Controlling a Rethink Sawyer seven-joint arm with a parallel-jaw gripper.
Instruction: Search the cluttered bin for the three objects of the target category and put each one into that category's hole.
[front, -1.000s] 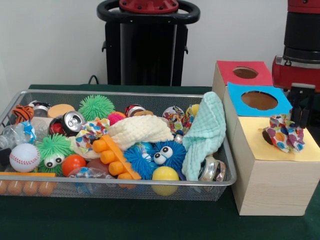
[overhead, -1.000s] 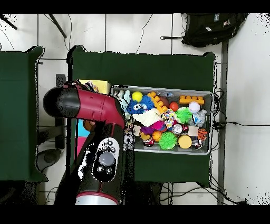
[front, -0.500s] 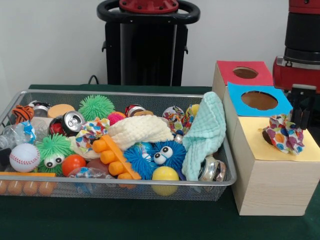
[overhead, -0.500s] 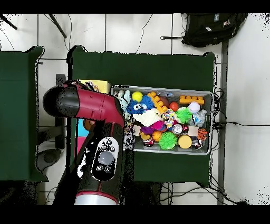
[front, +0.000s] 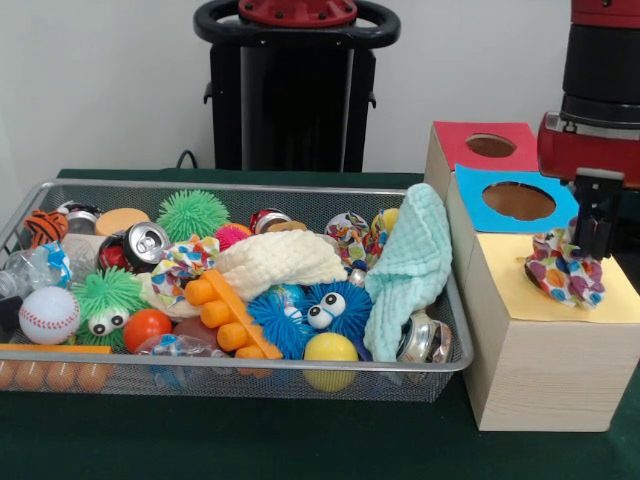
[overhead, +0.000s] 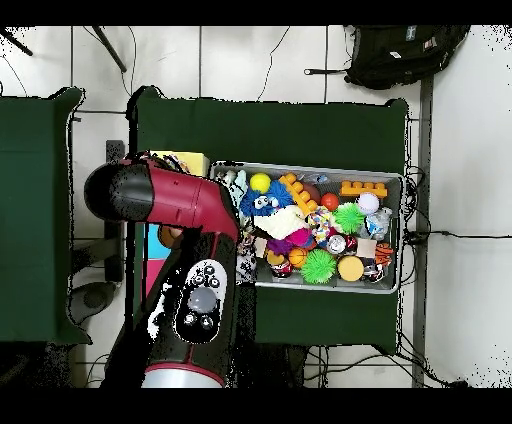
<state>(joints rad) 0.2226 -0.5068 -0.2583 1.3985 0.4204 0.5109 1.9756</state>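
Gripper (front: 592, 232) of mine hangs over the yellow-topped wooden box (front: 540, 345), touching the multicoloured scrunchie (front: 561, 272) that lies on the yellow top; I cannot tell whether it is clamped or apart. Left of the box, the wire bin (front: 300, 372) holds another scrunchie (front: 181, 264) among balls and cans.

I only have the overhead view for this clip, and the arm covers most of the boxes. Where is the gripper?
Observer: The front view shows the gripper down over the yellow-topped box, at a multicoloured cloth.
Operator: Is that cloth inside a hole?
Observer: No, it sits bunched on the yellow top, and a dark edge of the hole shows beside it.
Operator: Are the other holes blocked?
Observer: No. The blue hole and the red hole are both uncovered.
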